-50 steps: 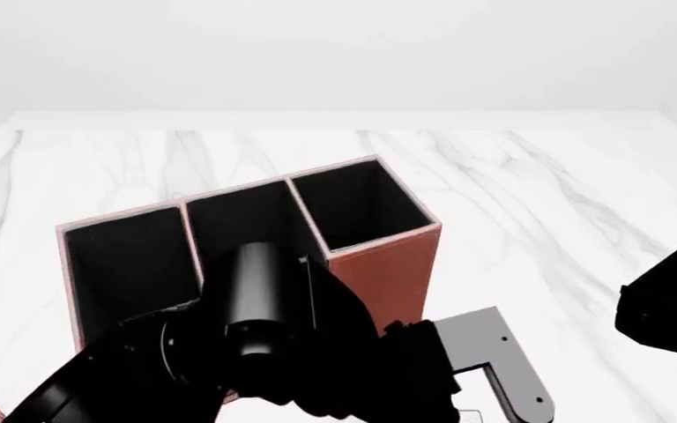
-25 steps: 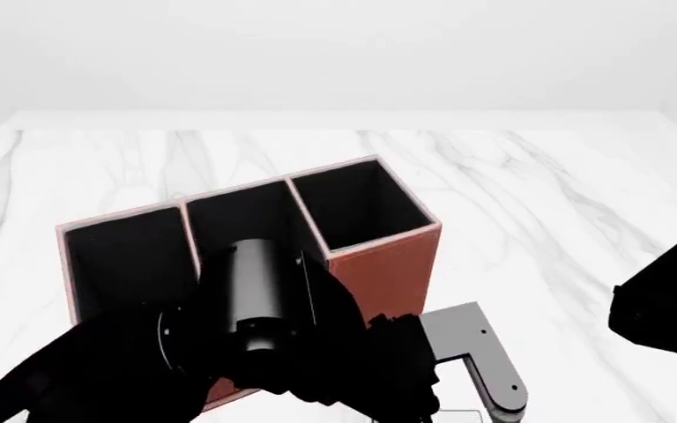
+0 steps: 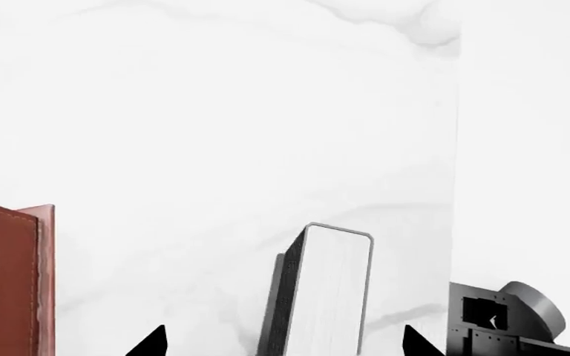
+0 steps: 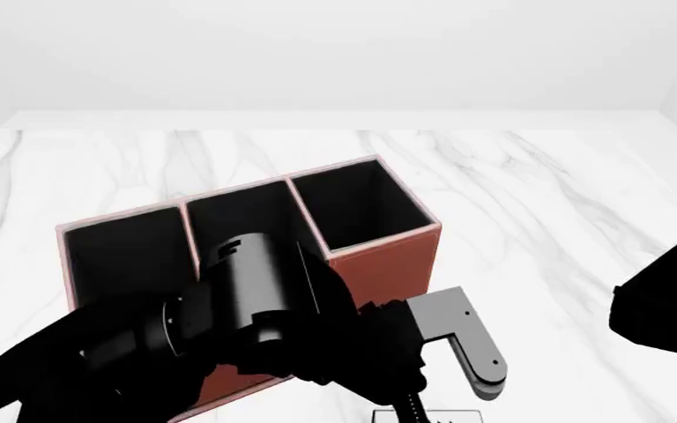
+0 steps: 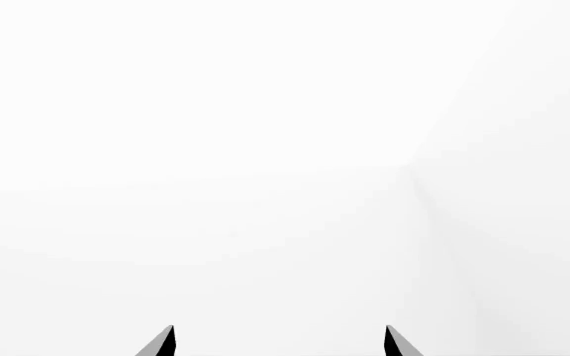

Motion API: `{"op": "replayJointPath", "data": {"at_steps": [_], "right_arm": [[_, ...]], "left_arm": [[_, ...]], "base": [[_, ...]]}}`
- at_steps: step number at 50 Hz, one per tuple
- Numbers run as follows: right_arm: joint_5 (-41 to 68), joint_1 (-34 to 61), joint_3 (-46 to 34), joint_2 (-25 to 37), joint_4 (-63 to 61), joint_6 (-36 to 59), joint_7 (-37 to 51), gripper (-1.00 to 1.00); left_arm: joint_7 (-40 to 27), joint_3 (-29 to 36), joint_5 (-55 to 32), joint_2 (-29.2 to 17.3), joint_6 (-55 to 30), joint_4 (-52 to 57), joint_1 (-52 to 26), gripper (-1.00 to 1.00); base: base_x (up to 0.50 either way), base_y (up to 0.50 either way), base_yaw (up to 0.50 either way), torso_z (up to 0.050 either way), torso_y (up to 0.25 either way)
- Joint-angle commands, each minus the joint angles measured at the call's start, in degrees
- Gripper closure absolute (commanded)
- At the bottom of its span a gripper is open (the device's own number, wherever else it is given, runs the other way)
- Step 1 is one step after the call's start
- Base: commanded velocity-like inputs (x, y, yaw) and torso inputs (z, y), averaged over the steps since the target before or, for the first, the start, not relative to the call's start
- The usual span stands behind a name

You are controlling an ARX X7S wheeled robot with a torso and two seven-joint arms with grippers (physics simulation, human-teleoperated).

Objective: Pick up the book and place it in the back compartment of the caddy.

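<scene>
Reddish-brown leather-look caddy (image 4: 380,264), black-lined, on the white marble table (image 4: 550,203): three upright cells show in the head view, in a row running from near left to far right. All three show only dark lining. Its near left part is hidden behind the left arm (image 4: 197,335).

Left arm, black with a grey bracket, reaches across the caddy's near side. Left gripper (image 3: 283,343): only two dark fingertips (image 3: 151,343) show in the left wrist view, spread wide apart and touching nothing.

Book (image 3: 329,293): stands upright on the table with its white page edges facing the left wrist camera and a black cover along one side. It lies between the two fingertips, apart from both, and well apart from the caddy's corner.

Right gripper (image 5: 280,341): fingertips spread apart, nothing between them, against blank white.
</scene>
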Motion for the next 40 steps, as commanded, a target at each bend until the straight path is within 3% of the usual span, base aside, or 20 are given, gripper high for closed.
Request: {"op": "replayJointPath", "data": {"at_steps": [1, 40], "right_arm": [[-0.88, -0.13, 0.96, -0.89, 0.04, 0.05, -0.98, -1.0], [-0.89, -0.32, 0.37, -0.51, 0.52, -0.5, -0.71, -1.0]], "left_arm": [[2.87, -0.36, 1.09, 0.97, 1.86, -1.71, -0.6, -1.0], [5.04, 3.88, 3.46, 1.69, 6.77, -3.97, 1.51, -1.0]], "base": [[0.0, 0.0, 0.0, 0.0, 0.0], [0.0, 0.0, 0.0, 0.0, 0.0]]}}
